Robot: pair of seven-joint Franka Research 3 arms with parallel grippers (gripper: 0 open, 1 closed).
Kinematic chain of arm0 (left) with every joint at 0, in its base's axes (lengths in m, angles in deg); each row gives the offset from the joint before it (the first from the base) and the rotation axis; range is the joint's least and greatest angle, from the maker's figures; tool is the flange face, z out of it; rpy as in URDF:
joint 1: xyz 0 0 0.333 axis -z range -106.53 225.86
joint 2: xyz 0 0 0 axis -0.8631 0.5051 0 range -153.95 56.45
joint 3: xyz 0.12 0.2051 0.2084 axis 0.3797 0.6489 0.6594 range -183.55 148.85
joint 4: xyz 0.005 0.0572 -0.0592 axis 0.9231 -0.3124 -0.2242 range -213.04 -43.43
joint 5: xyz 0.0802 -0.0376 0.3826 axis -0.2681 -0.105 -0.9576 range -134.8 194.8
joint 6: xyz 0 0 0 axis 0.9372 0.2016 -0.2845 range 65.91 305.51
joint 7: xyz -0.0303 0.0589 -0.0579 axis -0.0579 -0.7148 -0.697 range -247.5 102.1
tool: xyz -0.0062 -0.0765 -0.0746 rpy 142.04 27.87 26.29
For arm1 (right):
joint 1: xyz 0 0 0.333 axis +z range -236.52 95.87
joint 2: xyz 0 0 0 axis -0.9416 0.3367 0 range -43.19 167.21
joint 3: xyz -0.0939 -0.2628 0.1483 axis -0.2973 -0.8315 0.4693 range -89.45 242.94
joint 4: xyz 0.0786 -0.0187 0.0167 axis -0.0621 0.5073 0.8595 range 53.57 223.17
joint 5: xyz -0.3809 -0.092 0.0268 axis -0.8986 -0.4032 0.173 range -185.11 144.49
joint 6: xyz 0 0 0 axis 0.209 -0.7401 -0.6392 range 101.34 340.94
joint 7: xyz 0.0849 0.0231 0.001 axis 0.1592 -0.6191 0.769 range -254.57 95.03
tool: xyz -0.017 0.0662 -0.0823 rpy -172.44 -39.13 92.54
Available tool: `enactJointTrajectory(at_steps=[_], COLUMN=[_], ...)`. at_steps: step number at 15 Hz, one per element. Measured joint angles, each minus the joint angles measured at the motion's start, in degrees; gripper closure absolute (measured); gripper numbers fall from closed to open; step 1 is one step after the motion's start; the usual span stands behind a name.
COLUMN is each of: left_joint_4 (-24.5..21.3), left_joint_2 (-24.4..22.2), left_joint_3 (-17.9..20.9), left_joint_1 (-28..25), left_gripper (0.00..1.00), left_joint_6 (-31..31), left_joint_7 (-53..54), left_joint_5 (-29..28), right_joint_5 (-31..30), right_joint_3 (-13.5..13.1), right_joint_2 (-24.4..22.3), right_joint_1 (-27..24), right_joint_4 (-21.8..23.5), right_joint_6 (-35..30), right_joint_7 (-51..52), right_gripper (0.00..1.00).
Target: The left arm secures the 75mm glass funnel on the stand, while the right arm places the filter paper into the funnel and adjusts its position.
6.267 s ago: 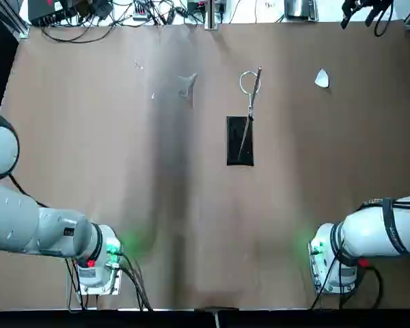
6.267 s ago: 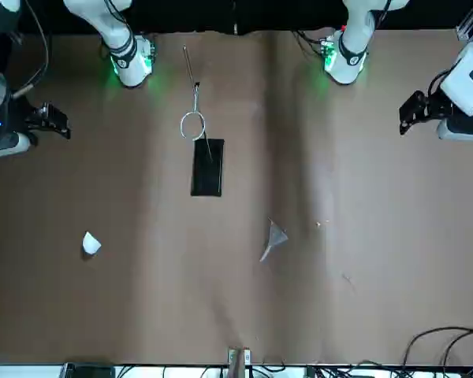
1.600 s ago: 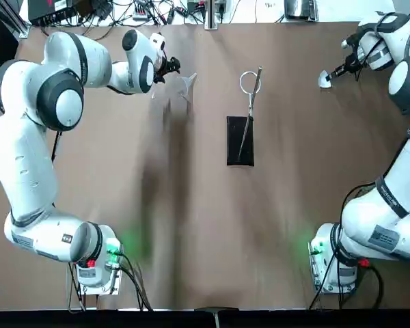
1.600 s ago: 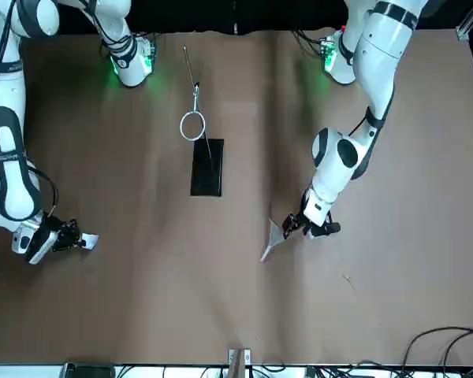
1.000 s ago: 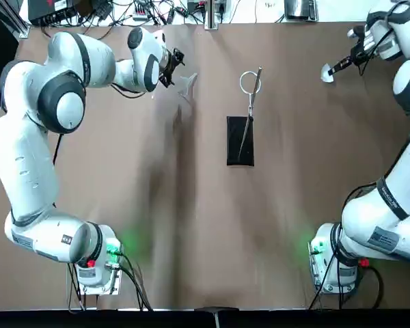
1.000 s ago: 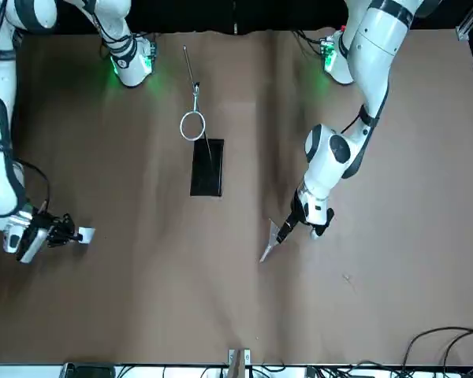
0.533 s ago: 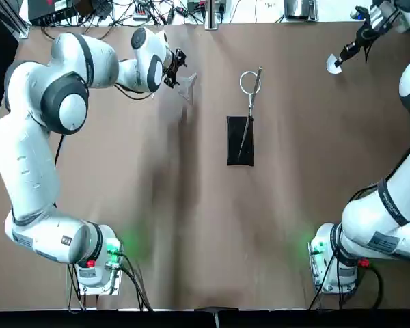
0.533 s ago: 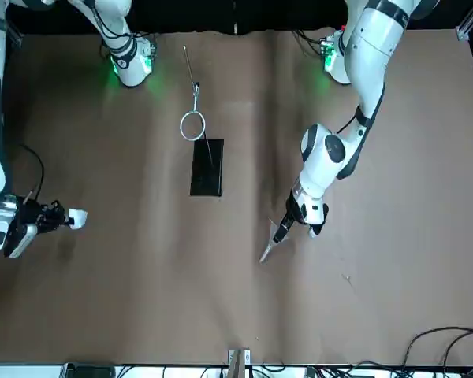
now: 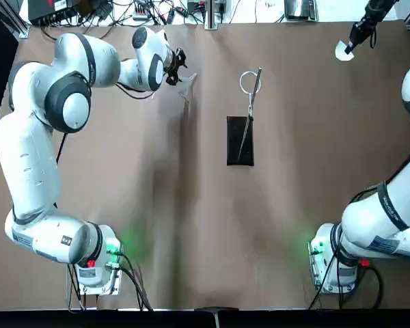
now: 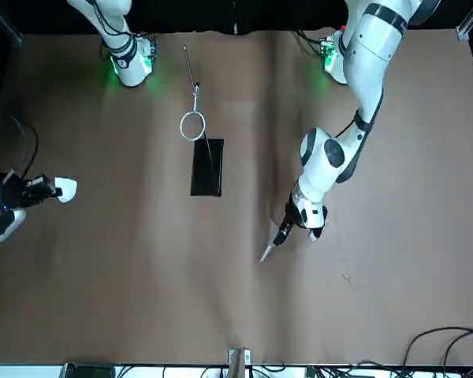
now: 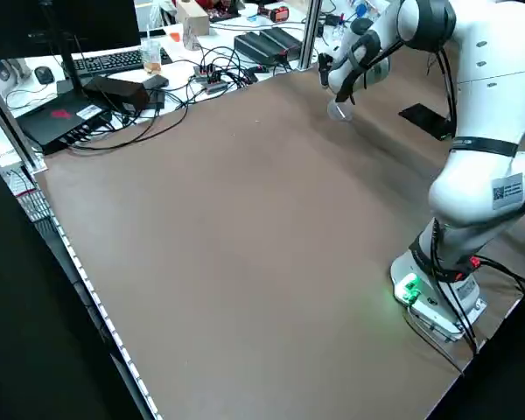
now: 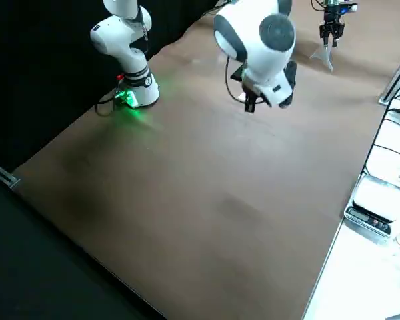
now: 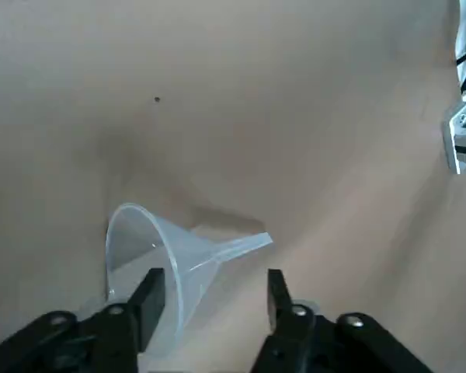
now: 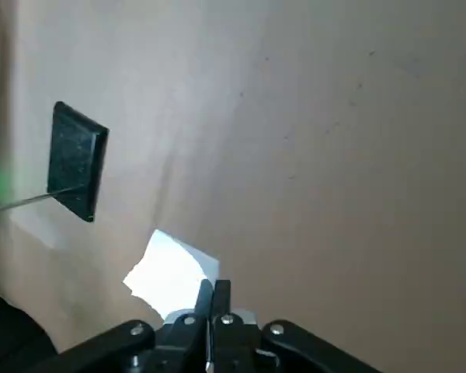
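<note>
The left pincer (image 13: 210, 291) has its fingers apart around the clear glass funnel (image 13: 167, 252), which lies on its side near the far edge of the brown tabletop (image 9: 191, 205). It has crept closer but has not squeezed yet. The right pincer (image 14: 212, 299) is pinched together on the white folded filter paper (image 14: 171, 273) and has lifted it up by the far right corner. The black stand with its wire ring (image 9: 248, 82) waits in the middle, so the funnel must go first.
</note>
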Motion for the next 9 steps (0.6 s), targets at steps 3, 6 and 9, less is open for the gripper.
enactJointTrajectory(at_steps=[3, 6, 9], left_joint_4=[0.22, 0.42, 0.46], left_joint_2=[0.0, 0.0, 0.0], left_joint_3=[0.01, 0.01, 0.01], left_joint_1=[-0.06, -0.06, -0.06], left_gripper=[0.47, 0.66, 0.7], left_joint_6=[0.0, 0.0, 0.0], left_joint_7=[-0.1, -0.12, -0.12], left_joint_5=[0.0, 0.0, 0.0], right_joint_5=[-0.16, -0.34, -0.41], right_joint_3=[0.08, 0.11, -0.02], right_joint_2=[-1.28, -2.8, -3.05], right_joint_1=[3.48, 5.33, 5.34], right_joint_4=[-0.01, -0.02, -0.02], right_joint_6=[-0.51, -2.94, -3.18], right_joint_7=[-5.37, -9.31, -10.5], right_gripper=[0.99, 0.99, 0.99])
